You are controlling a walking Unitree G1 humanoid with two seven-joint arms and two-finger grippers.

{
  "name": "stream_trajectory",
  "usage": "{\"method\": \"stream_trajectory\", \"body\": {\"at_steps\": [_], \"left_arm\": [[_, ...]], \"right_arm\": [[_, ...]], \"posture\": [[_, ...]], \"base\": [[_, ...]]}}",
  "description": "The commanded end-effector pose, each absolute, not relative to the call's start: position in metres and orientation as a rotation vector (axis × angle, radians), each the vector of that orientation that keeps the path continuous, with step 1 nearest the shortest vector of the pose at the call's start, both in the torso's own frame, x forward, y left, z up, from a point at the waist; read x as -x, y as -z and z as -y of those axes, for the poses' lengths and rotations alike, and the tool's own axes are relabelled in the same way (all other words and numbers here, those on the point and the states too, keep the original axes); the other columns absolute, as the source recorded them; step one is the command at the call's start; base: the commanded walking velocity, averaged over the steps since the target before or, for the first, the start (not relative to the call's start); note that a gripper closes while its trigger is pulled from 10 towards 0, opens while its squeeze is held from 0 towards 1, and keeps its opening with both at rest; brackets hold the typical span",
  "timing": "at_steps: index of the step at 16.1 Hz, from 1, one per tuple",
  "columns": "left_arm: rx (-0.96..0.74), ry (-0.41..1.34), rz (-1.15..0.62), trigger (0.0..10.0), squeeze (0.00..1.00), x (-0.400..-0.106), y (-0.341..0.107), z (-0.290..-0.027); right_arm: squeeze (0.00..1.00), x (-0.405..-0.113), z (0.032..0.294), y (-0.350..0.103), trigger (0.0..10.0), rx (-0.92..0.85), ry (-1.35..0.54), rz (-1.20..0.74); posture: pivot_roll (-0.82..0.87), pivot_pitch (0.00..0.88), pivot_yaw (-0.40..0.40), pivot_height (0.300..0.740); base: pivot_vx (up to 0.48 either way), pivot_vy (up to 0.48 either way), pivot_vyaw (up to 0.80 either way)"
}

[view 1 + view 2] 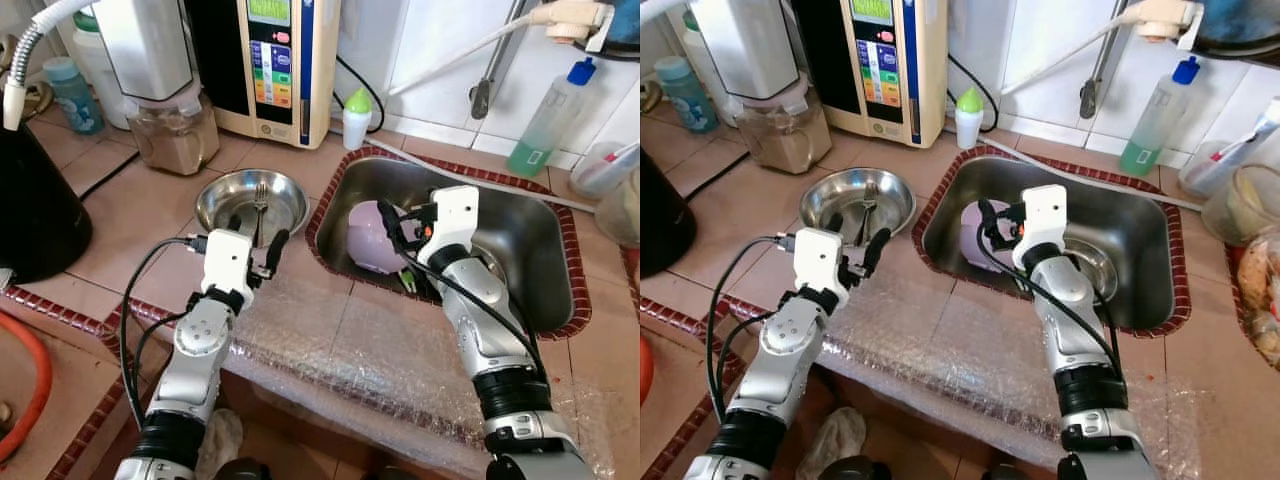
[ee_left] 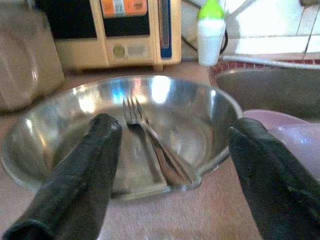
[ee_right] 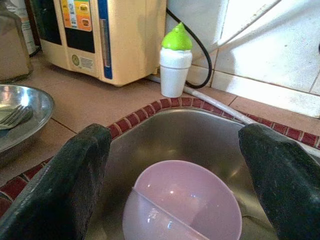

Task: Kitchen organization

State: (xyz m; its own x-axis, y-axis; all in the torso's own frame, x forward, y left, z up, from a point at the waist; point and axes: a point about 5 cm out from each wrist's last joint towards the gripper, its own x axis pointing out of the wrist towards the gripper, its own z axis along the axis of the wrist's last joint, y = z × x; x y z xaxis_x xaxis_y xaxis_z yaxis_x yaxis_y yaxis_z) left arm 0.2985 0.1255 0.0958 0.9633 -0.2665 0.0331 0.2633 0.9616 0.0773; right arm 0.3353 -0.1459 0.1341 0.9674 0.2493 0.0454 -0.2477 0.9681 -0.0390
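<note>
Head view: left gripper (image 1: 255,235) jaws spread, empty, at the 6 o'clock rim of the steel bowl (image 1: 225,195) holding a fork (image 1: 259,205) on the counter (image 1: 130,230). Right gripper (image 1: 395,225) jaws spread over the pink bowl (image 1: 368,240) in the sink (image 1: 520,235).
Left wrist: fork (image 2: 150,137) lies between the fingers (image 2: 85,175).
Right wrist: pink bowl (image 3: 182,202) below, green-capped bottle (image 3: 175,60) at 12 o'clock.

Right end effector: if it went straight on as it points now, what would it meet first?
Probably the green-capped white bottle standing by the steel sink; the right end effector, open, aims at it, though depth is unclear.
</note>
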Motion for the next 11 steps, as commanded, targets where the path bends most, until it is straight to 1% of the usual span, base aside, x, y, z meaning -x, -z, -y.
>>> {"method": "stream_trajectory", "body": {"at_steps": [1, 2, 3, 5, 9, 10, 11], "left_arm": [[-0.059, 0.287, 0.04, 6.9, 0.0, -0.3, -0.101, -0.123], [-0.055, 0.289, 0.038, 6.1, 0.0, -0.3, -0.102, -0.123], [-0.031, 0.302, 0.032, 0.0, 0.0, -0.3, -0.107, -0.119], [-0.018, 0.369, 0.012, 0.0, 0.0, -0.298, -0.113, -0.108], [-0.081, 0.439, 0.032, 0.1, 0.0, -0.304, -0.126, -0.103], [-0.088, 0.443, 0.031, 8.8, 0.0, -0.304, -0.133, -0.102], [-0.087, 0.435, 0.013, 10.0, 0.0, -0.301, -0.135, -0.103]], "right_arm": [[0.0, -0.334, 0.145, -0.136, 10.0, 0.038, -0.263, 0.054], [0.0, -0.335, 0.144, -0.137, 10.0, 0.037, -0.265, 0.055], [0.0, -0.337, 0.145, -0.137, 10.0, 0.034, -0.258, 0.055], [0.0, -0.34, 0.147, -0.139, 10.0, 0.021, -0.238, 0.064], [0.0, -0.34, 0.143, -0.146, 10.0, 0.024, -0.238, 0.09], [0.0, -0.341, 0.146, -0.146, 10.0, 0.03, -0.234, 0.091], [0.0, -0.342, 0.152, -0.145, 10.0, 0.029, -0.212, 0.088]], "posture": [[-0.02, 0.0, -0.018, 0.74], [-0.01, 0.0, -0.016, 0.74], [-0.01, 0.0, -0.003, 0.74], [-0.02, 0.0, 0.016, 0.74], [-0.03, 0.0, 0.026, 0.74], [-0.04, 0.0, 0.036, 0.74], [-0.04, 0.0, 0.039, 0.74]], "base": [[0.0, 0.0, 0.0], [0.0, 0.0, 0.0], [0.0, 0.0, 0.0], [0.0, 0.0, 0.0], [0.0, 0.0, 0.0], [0.0, 0.0, 0.0], [0.0, 0.0, 0.0]]}}
